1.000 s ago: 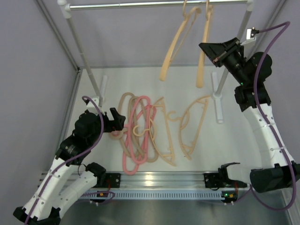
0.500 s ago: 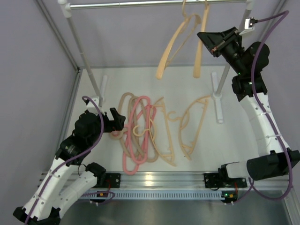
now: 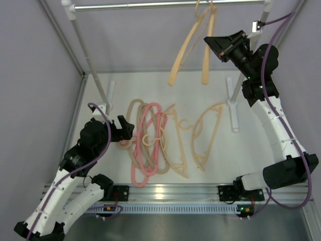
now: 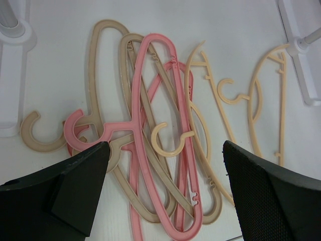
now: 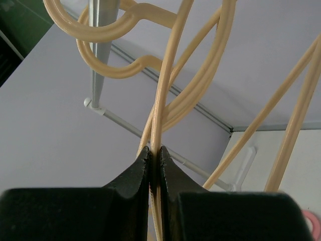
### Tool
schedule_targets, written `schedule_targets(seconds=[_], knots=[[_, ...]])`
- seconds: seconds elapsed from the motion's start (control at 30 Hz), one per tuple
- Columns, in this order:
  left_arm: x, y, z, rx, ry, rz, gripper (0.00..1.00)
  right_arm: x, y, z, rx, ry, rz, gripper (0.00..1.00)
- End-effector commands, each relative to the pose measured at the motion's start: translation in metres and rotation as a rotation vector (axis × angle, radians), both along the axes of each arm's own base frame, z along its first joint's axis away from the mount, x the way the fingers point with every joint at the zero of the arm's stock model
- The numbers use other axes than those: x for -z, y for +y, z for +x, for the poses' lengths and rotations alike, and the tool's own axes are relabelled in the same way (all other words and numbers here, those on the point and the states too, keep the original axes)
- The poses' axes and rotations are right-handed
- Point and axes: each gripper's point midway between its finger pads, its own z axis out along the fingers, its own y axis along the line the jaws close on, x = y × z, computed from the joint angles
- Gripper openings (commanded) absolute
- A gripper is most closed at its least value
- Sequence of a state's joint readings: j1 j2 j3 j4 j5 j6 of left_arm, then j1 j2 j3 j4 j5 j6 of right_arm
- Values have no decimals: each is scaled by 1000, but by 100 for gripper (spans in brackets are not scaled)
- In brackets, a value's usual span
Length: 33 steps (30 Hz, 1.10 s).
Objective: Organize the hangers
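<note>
Two peach hangers hang by their hooks from the grey rail [image 3: 150,5]: one [image 3: 181,52] on the left and one [image 3: 206,68] just right of it. My right gripper [image 3: 208,43] is shut on the right one's thin arm, which shows clamped between the jaws in the right wrist view [image 5: 168,90]. A pile of pink [image 3: 145,150], beige [image 3: 134,113] and peach [image 3: 208,135] hangers lies tangled on the table. My left gripper [image 3: 128,129] is open and empty, hovering over the pile's left side; its wrist view shows the pink hanger [image 4: 160,80] under the gap.
The rack's white posts stand at left [image 3: 85,55] and right [image 3: 241,80], with white feet [image 3: 231,105] on the table. Grey walls close in the back and both sides. A metal rail [image 3: 170,193] runs along the near edge.
My right gripper has moved slightly to the left with the peach hanger in it, and both hanging hangers have swung left. The left arm has not moved.
</note>
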<state>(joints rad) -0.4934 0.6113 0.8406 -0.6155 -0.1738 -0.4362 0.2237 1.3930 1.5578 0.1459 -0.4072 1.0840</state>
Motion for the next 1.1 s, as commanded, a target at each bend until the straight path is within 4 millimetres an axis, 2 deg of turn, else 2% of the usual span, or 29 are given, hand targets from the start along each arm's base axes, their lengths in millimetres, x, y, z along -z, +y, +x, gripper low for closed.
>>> schedule_targets(seconds=[0.0, 0.3, 0.5, 0.8, 0.83, 0.97, 1.03, 1.07], knots=[[3, 2, 1, -7, 2, 7, 98, -20, 3, -4, 10, -91, 27, 0], [2, 2, 0, -7, -2, 7, 98, -10, 5, 3, 15, -68, 26, 0], [3, 2, 0, -7, 0, 6, 98, -10, 3, -4, 26, -71, 16, 8], [3, 1, 0, -4, 2, 6, 98, -22, -5, -24, 56, -112, -33, 28], [3, 1, 0, -4, 4, 5, 98, -22, -6, -26, 62, -110, -39, 34], [3, 1, 0, -2, 2, 6, 98, -32, -17, -42, 109, -133, -70, 47], [4, 1, 0, -2, 3, 5, 98, -27, -23, -47, 142, -123, -107, 53], [4, 1, 0, -1, 3, 5, 98, -34, -31, -54, 180, -139, -108, 55]])
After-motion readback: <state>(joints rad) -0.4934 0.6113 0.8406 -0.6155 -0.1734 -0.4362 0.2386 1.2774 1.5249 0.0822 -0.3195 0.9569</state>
